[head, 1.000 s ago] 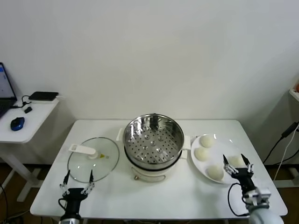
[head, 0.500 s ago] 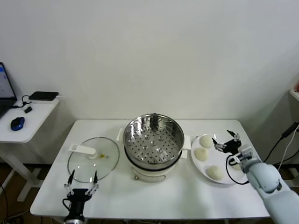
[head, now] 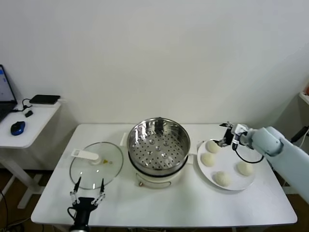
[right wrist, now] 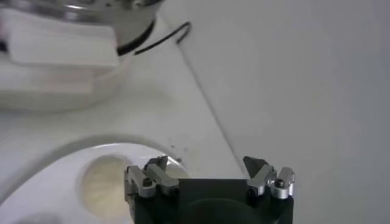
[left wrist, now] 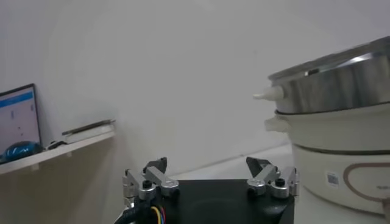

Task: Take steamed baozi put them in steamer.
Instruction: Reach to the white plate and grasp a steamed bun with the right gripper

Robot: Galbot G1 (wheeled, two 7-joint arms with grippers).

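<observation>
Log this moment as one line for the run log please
right tool: open, over far baozi on plate | left tool: open, idle by lid | steamer: empty

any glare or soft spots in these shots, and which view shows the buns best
Head view: bright highlights on the shiny perforated steel steamer; four cream-white round buns show clearly on the flat white plate. Right wrist view: open right gripper sharp, one bun beneath it soft. Left wrist view: left gripper sharp, steamer wall slightly soft.

4 baozi (head: 213,145), 1 steamer (head: 158,141), 1 plate (head: 233,186)
</observation>
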